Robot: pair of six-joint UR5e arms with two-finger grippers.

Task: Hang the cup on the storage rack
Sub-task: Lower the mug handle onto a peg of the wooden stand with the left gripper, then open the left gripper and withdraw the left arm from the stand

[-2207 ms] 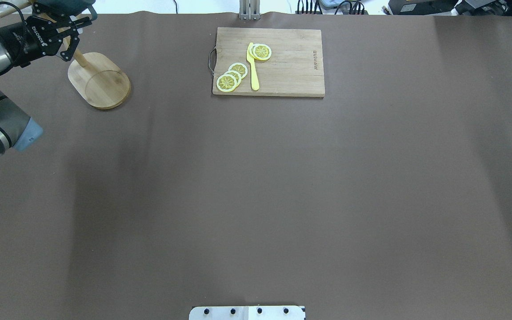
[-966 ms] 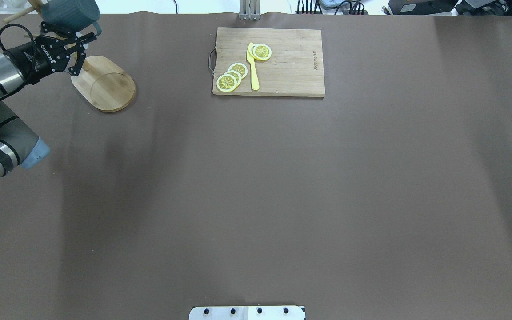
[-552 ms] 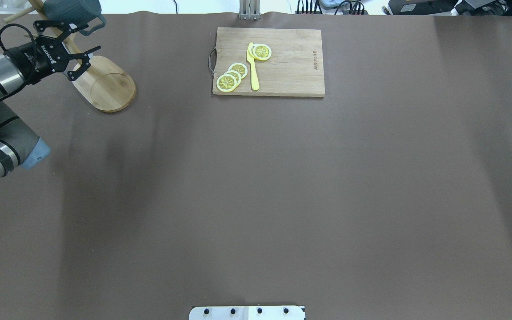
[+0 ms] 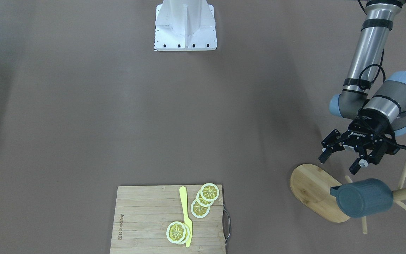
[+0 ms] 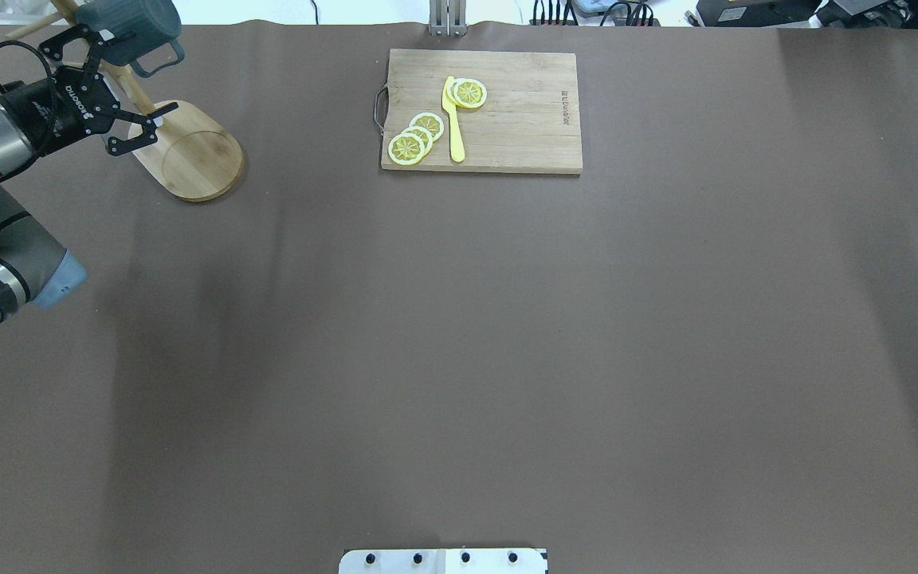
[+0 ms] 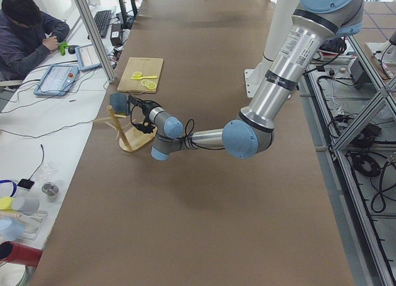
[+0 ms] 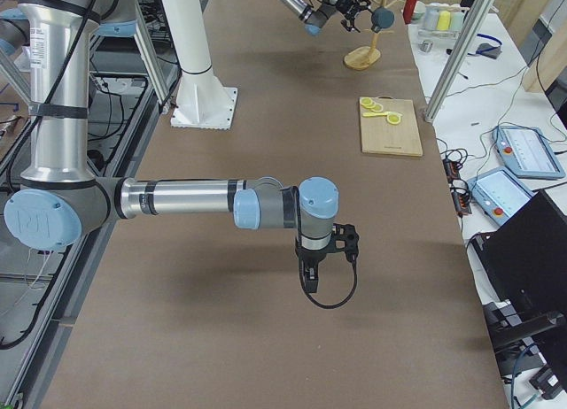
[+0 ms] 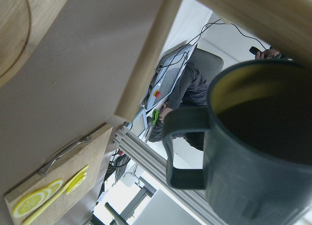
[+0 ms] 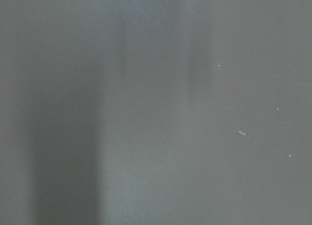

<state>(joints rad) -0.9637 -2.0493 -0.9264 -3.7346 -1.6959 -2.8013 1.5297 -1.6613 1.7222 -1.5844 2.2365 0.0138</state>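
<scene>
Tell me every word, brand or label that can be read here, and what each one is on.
"ROBOTIQ": white letters on the black body of the left gripper.
Cutting board: one engraved line along a short edge, too small to read.
Cup: no lettering shows on the sides in view.
Nothing else can be read.

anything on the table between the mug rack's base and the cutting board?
Nothing. Between the rack and the cutting board there is only bare brown table. The overhead view shows it, and the front-facing view agrees.
</scene>
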